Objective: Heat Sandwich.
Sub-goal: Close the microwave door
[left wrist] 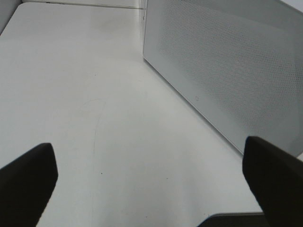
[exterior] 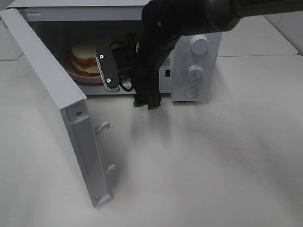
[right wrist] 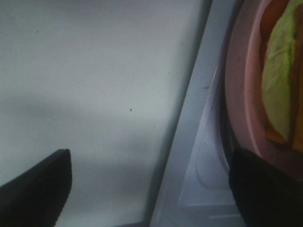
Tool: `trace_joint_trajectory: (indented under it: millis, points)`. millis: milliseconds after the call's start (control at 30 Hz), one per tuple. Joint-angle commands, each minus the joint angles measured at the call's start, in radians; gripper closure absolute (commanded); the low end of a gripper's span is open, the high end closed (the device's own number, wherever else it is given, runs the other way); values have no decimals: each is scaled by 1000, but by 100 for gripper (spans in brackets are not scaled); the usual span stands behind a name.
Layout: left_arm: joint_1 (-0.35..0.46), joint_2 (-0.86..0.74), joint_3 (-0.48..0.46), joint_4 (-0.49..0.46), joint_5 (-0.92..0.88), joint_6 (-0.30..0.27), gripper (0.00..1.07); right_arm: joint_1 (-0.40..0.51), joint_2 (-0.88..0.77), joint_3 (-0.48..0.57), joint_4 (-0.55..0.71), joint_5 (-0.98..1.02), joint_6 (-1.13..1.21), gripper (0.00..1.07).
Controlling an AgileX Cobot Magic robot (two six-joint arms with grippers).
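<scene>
The sandwich (exterior: 87,56), white bread with pale green filling, lies on a pink plate (exterior: 83,74) inside the open microwave (exterior: 194,61). My right gripper (exterior: 147,101) hangs just in front of the oven's opening, to the right of the plate. In the right wrist view the right gripper (right wrist: 149,189) is open with nothing between its fingers; the plate's rim (right wrist: 241,85) and the sandwich's green filling (right wrist: 277,85) lie beside one finger. The left gripper (left wrist: 149,184) is open over bare table beside the door's outer face (left wrist: 227,61). It does not show in the exterior high view.
The white microwave door (exterior: 52,90) swings out to the left, with its two latch hooks (exterior: 103,126) pointing right. Two knobs (exterior: 199,46) and a round button sit on the panel at the right. The white table (exterior: 213,161) spreads in front.
</scene>
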Motion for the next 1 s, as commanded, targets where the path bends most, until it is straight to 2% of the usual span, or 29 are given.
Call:
trace_joint_trajectory:
  millis: [33,100,633,1000]
  points:
    - [-6,-15,-1,-9,-14,2,7,0,-63,65,2,-11,11,24]
    - [-6,-15,-1,-9,-14,2,7,0,-112,127,4,-22,15,25]
    - [-6,-15,-1,-9,-14,2,7,2,-361,404,-1,-53,110,29]
    - [-6,-15,-1,-9,-14,2,7,2,-540,573,-2,-50,326,31]
